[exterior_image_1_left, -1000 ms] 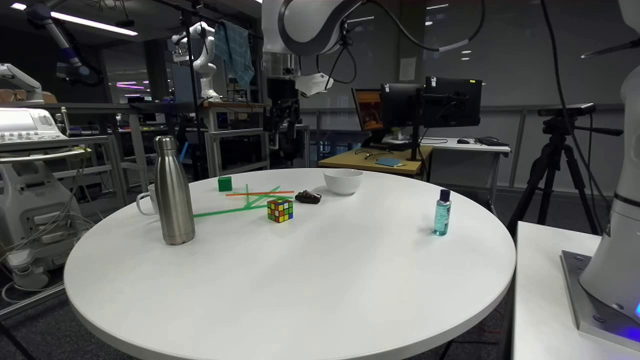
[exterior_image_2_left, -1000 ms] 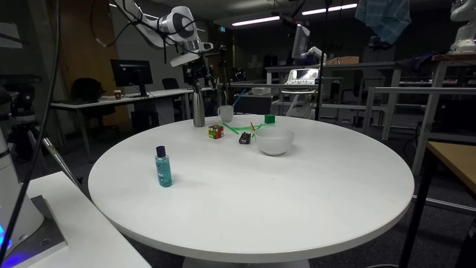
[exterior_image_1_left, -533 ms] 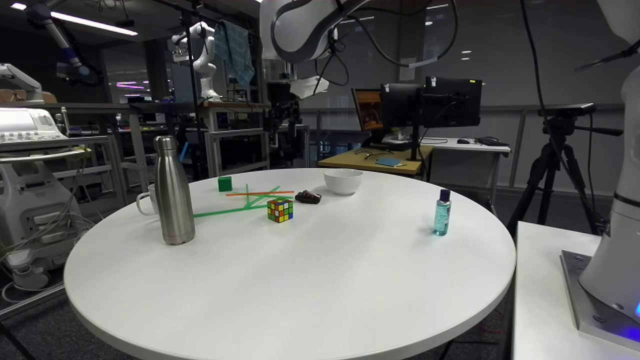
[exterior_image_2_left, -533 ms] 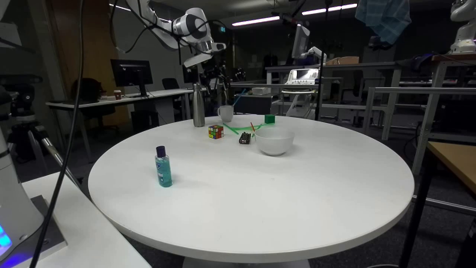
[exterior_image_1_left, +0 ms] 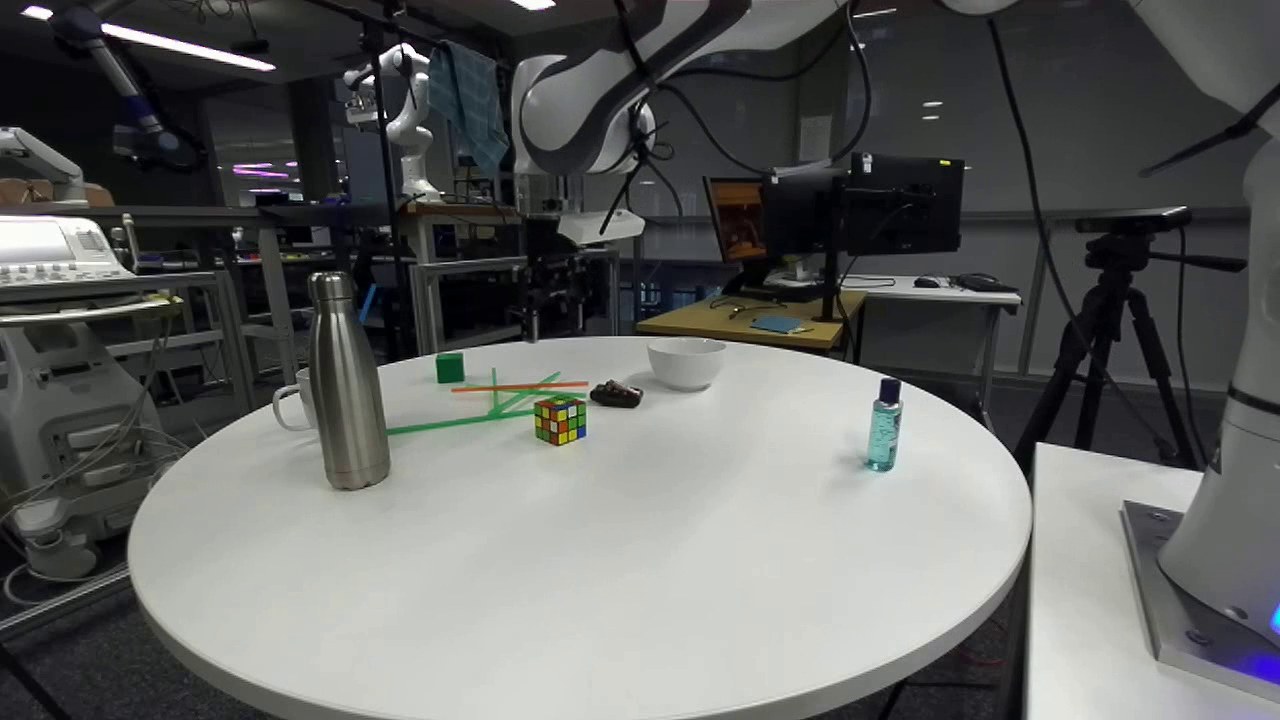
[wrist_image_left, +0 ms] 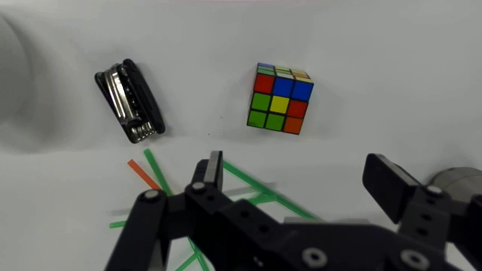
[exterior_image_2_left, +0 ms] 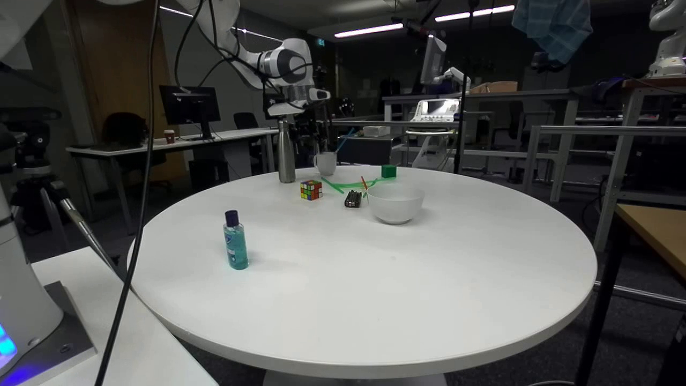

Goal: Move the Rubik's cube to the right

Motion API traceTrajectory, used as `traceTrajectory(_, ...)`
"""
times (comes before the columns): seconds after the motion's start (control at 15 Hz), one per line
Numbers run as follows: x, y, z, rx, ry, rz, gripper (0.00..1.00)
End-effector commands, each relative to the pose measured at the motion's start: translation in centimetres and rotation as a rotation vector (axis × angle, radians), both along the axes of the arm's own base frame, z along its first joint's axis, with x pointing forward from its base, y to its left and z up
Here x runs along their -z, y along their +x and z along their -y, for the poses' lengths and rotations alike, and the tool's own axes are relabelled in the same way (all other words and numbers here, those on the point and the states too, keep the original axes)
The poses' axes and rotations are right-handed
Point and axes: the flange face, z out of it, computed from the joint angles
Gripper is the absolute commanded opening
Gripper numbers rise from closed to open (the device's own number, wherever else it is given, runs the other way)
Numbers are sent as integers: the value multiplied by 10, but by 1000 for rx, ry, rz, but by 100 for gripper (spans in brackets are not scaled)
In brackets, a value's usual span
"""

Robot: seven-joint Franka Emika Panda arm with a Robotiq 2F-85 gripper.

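The Rubik's cube (exterior_image_1_left: 560, 421) rests on the white round table (exterior_image_1_left: 640, 580). It also shows in an exterior view (exterior_image_2_left: 311, 190), in front of the steel bottle. In the wrist view the cube (wrist_image_left: 280, 101) lies above the gap between the fingertips, apart from them. My gripper (wrist_image_left: 295, 167) is open, with nothing between its fingers (wrist_image_left: 214, 169). In an exterior view the gripper (exterior_image_1_left: 556, 318) points down and hangs above the far part of the table, higher than the cube.
A steel bottle (exterior_image_1_left: 348, 400) and a mug (exterior_image_2_left: 325, 163) stand near the cube. Green and orange sticks (exterior_image_1_left: 460, 422) and a black multi-tool (wrist_image_left: 130, 99) lie beside it. A white bowl (exterior_image_2_left: 395, 206), green block (exterior_image_1_left: 450, 367) and small teal bottle (exterior_image_1_left: 884, 430) are also on the table.
My gripper has come lower towards the table, and in an exterior view it has moved slightly right. The Rubik's cube and other objects have not moved.
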Motion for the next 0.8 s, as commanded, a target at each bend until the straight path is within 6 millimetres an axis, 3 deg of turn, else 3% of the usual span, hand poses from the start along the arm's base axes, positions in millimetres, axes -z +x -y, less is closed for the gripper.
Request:
traceTrajectory(0.0, -2, 12, 0, 120, 66, 0, 100)
traceTrajectory(0.27, -1, 10, 2, 186, 87, 9, 100)
traceTrajectory(0.73, 26, -6, 14, 224, 67, -33, 100)
